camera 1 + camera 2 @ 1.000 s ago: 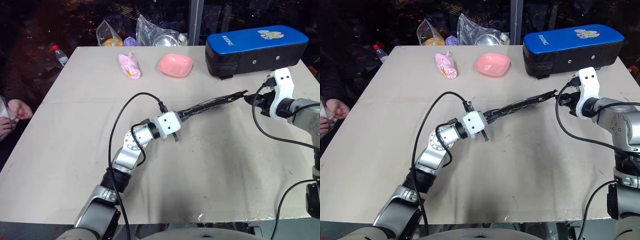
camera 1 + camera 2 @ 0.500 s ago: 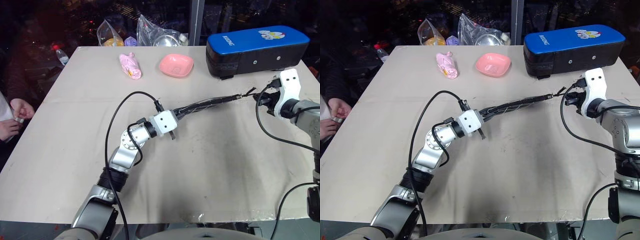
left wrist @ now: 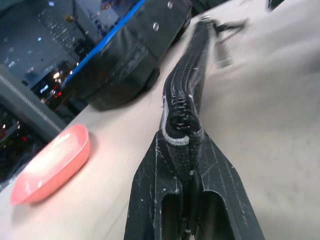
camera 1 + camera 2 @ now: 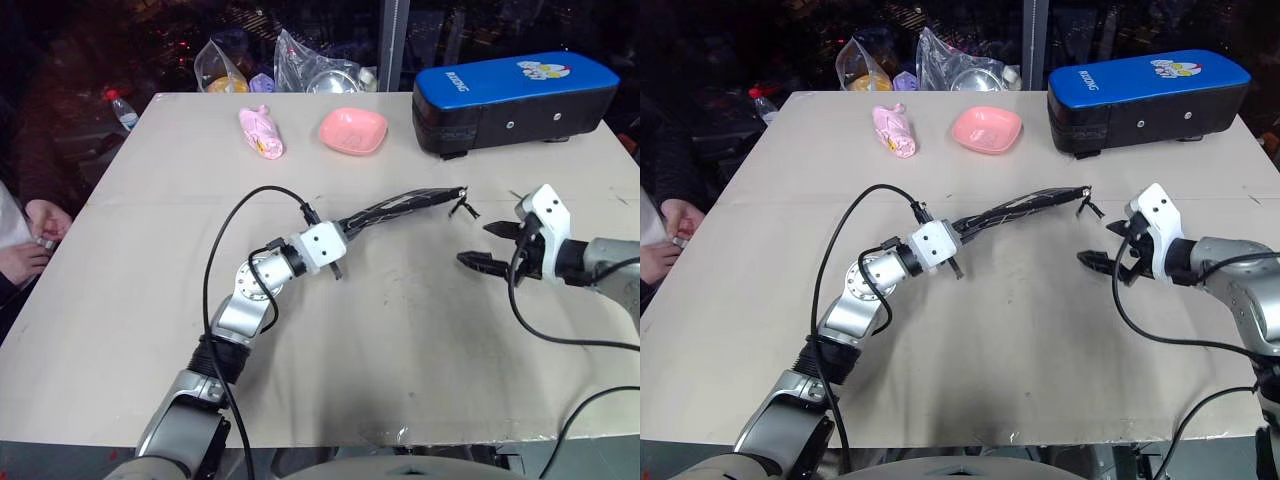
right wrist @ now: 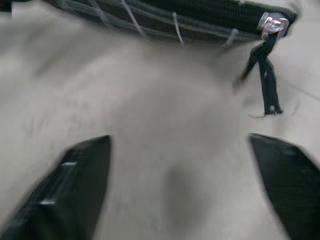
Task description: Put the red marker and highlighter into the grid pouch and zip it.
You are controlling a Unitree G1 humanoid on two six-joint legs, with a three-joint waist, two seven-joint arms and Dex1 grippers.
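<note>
Left tool (image 3: 190, 165) clamps one end of the flat black white-gridded fabric pouch (image 4: 400, 208), lifted slightly off the beige tabletop (image 4: 400, 340). Right tool (image 4: 490, 245) is wide open, empty, near the pouch's zipper pull (image 5: 265, 75); zip prob. closed.

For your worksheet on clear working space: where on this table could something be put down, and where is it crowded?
Free: the table in front of the grid pouch, and the stretch between the pink toy and the table's left edge. Crowded: the far edge, with the pink dish, blue case and bags; also between the pouch and the open right gripper.
</note>
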